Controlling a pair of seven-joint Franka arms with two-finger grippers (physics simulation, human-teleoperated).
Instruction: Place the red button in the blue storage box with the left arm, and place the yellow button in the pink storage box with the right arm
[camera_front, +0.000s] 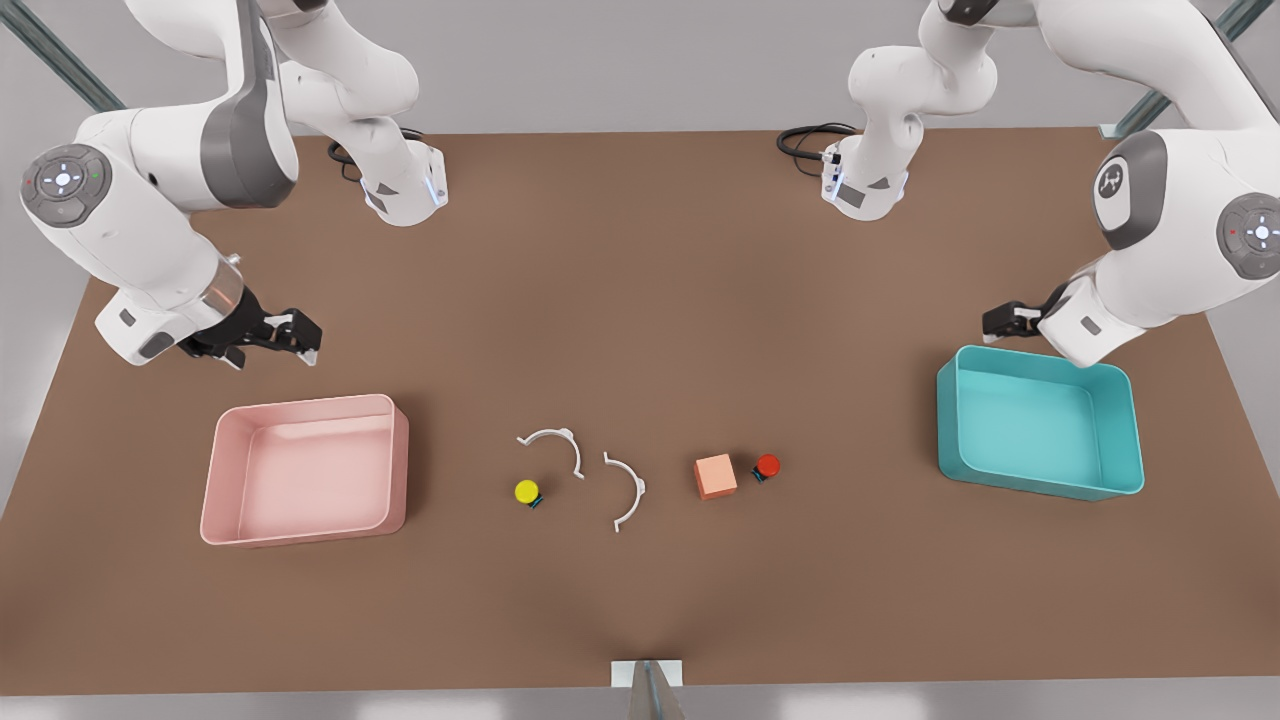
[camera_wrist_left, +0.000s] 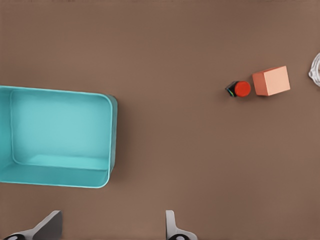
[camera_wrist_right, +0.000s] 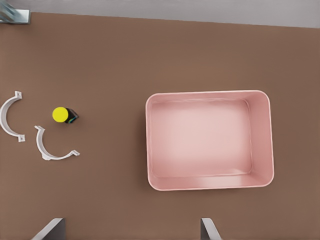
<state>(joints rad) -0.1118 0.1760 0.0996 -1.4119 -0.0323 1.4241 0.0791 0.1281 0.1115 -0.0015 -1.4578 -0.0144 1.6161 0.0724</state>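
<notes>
Front view: left gripper (camera_front: 1003, 322), fingers wide apart and empty, hangs above the blue storage box (camera_front: 1040, 478), red button (camera_front: 767, 466) toward its 8 o'clock.

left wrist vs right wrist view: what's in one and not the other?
Left wrist view: the blue storage box, the red button lying on the table right beside an orange cube, and the open fingertips of the left gripper.

Right wrist view: the pink storage box, the yellow button, two white curved clips near it, and the open fingertips of the right gripper.

Shared: the brown table. One clip's edge also pokes into the left wrist view. Both boxes look empty.
</notes>
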